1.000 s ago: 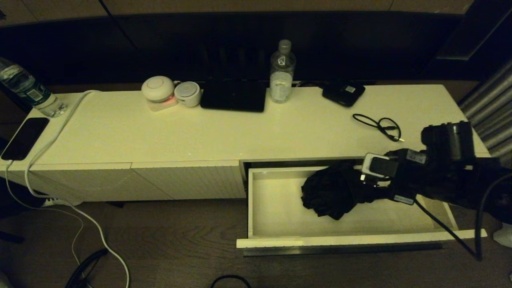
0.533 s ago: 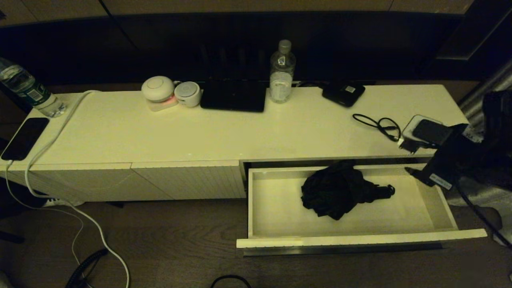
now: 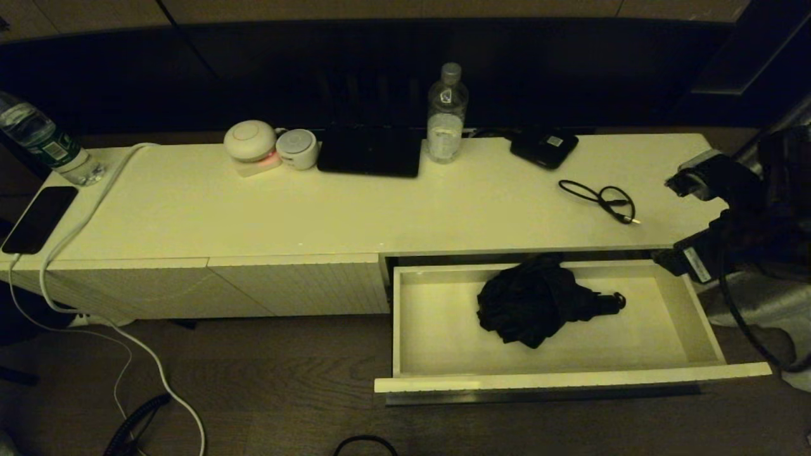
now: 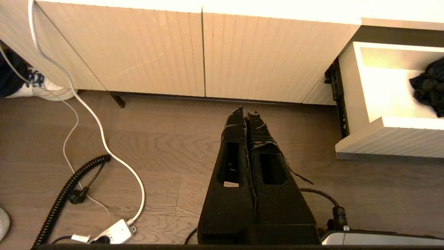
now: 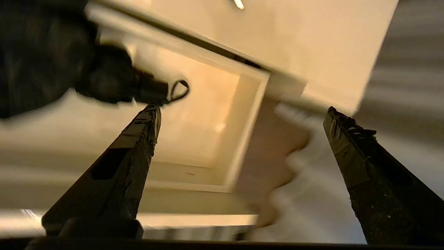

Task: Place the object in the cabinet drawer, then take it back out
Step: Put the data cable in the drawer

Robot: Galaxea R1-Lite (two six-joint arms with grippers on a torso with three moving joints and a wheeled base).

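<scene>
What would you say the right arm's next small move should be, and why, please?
Probably bring the right gripper back down toward the drawer's front. The folded black umbrella lies alone in the open cabinet drawer, so only shutting the drawer remains, and the gripper is open, off past the drawer's right end.

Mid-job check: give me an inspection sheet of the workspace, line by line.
Surface: white cabinet top, lit.
Job's things: cabinet drawer pulled open; folded black umbrella lies inside.
Clutter: two water bottles, phone, two round white gadgets, two dark devices.
Grippers: right claw open, empty, beside the drawer's right end; left claw shut, over the floor.
Cables: black loop on top; white cord.
Surroundings: wooden floor.
</scene>
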